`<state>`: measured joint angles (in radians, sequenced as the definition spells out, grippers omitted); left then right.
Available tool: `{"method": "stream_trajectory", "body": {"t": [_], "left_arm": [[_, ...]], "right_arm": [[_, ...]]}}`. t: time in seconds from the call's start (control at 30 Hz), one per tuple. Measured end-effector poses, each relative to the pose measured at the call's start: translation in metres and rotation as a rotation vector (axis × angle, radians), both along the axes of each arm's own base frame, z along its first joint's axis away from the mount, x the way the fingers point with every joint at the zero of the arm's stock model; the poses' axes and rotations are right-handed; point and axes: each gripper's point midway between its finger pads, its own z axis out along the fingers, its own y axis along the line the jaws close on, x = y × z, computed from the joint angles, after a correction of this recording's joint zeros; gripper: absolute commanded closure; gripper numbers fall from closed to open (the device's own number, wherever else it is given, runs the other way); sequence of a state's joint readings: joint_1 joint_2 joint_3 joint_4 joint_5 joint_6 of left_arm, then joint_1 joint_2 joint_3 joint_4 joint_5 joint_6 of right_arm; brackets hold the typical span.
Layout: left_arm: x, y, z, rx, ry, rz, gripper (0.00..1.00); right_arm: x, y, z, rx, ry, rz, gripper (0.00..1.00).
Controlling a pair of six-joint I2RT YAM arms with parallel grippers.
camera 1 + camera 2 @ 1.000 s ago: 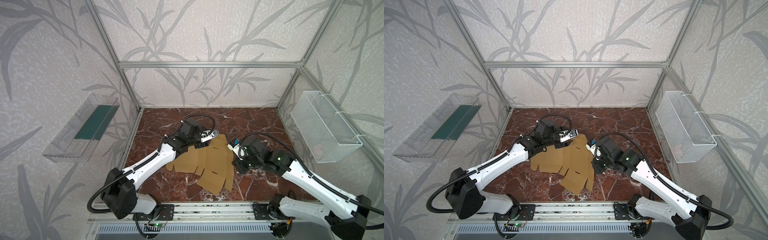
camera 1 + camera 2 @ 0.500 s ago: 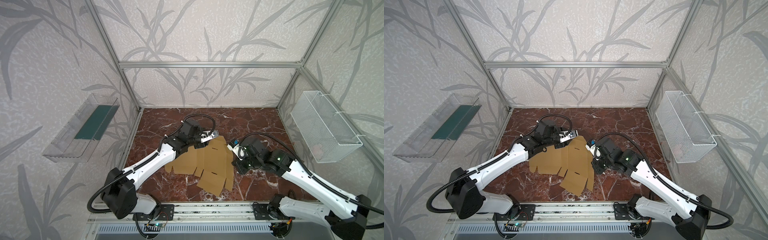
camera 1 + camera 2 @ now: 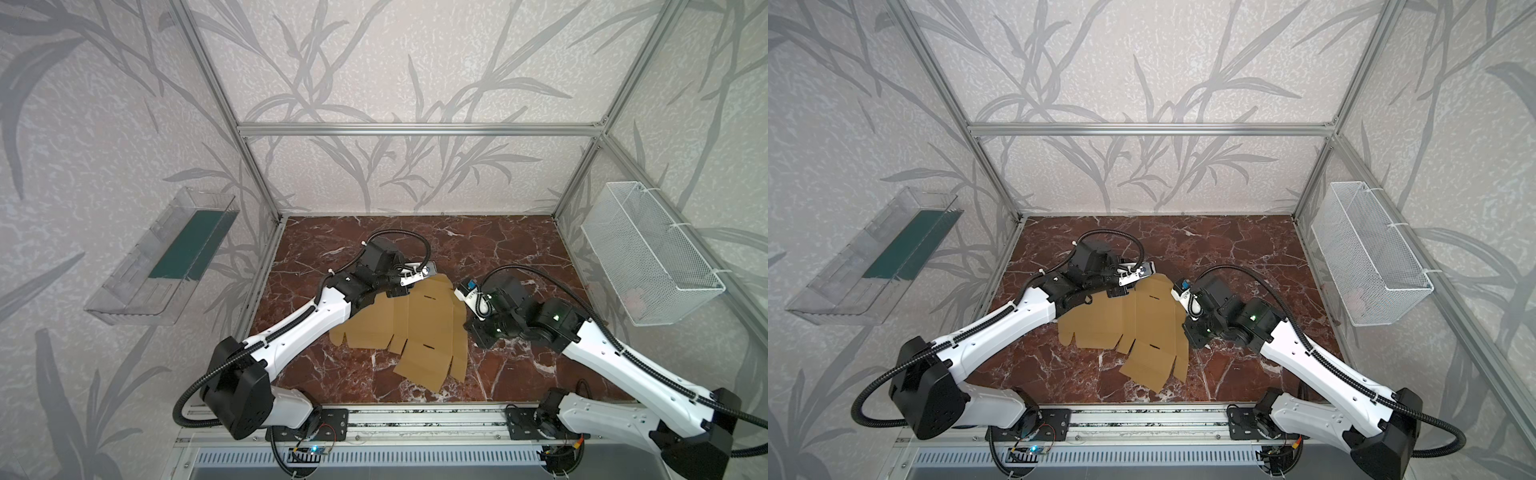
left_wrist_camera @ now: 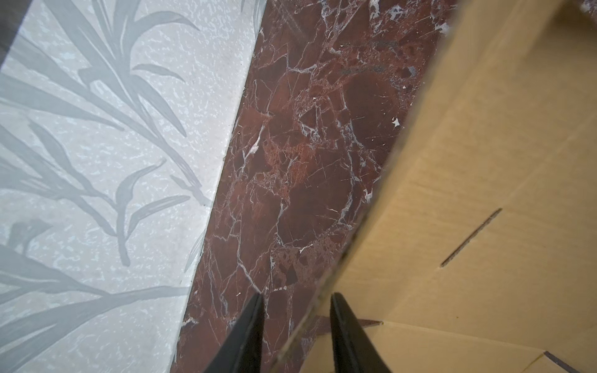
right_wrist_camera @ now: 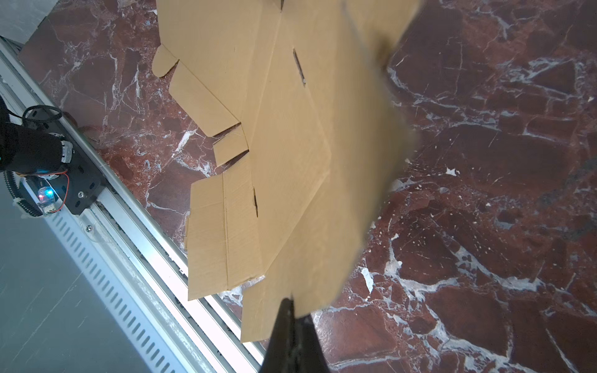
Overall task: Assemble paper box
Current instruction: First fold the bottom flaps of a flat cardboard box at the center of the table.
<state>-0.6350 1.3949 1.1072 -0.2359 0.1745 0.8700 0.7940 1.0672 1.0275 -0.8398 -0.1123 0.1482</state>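
The cardboard sheet (image 3: 419, 328) lies unfolded on the desk (image 3: 498, 249), its right edge lifted in your tightly closed right hand (image 5: 287, 303) and its back edge inside your left hand (image 4: 296, 300) (part open, nothing gripped yet), so pinch there.

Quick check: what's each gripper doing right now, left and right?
Left gripper: open, jaws either side of the cardboard sheet edge.
Right gripper: closed, holding the cardboard sheet by its edge.

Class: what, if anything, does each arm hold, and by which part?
The right jaws are shut on a side flap's edge of the cardboard sheet. The left jaws straddle its far edge, apart, holding nothing.
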Motion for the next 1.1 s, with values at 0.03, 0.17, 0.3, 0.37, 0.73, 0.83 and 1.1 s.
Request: {"method": "stream_trajectory", "body": {"t": [0.03,0.17,0.3,0.37,0.73,0.83,1.1], "left_arm": [[0.000,0.000,0.000,0.002,-0.002,0.000,0.67],[0.000,0.002,-0.001,0.013,-0.005,0.002,0.69],[0.001,0.003,-0.002,0.025,-0.006,0.005,0.72],[0.000,0.004,-0.004,0.033,-0.005,0.005,0.74],[-0.002,0.006,-0.008,0.058,0.001,-0.003,1.00],[-0.003,0.006,-0.008,0.060,0.001,0.000,1.00],[0.015,0.009,0.016,-0.033,-0.008,0.141,1.00]], "right_arm": [[0.000,0.000,0.000,0.000,0.000,0.000,1.00],[0.001,-0.001,0.000,-0.004,-0.004,-0.003,1.00],[0.001,-0.001,0.000,-0.004,-0.005,-0.003,1.00],[0.001,-0.001,0.000,-0.005,-0.005,-0.003,1.00],[0.004,-0.002,0.000,-0.012,-0.019,-0.013,0.94],[0.005,-0.003,0.001,-0.016,-0.026,-0.018,0.86],[0.008,-0.013,0.024,0.016,-0.099,-0.068,0.55]]}}
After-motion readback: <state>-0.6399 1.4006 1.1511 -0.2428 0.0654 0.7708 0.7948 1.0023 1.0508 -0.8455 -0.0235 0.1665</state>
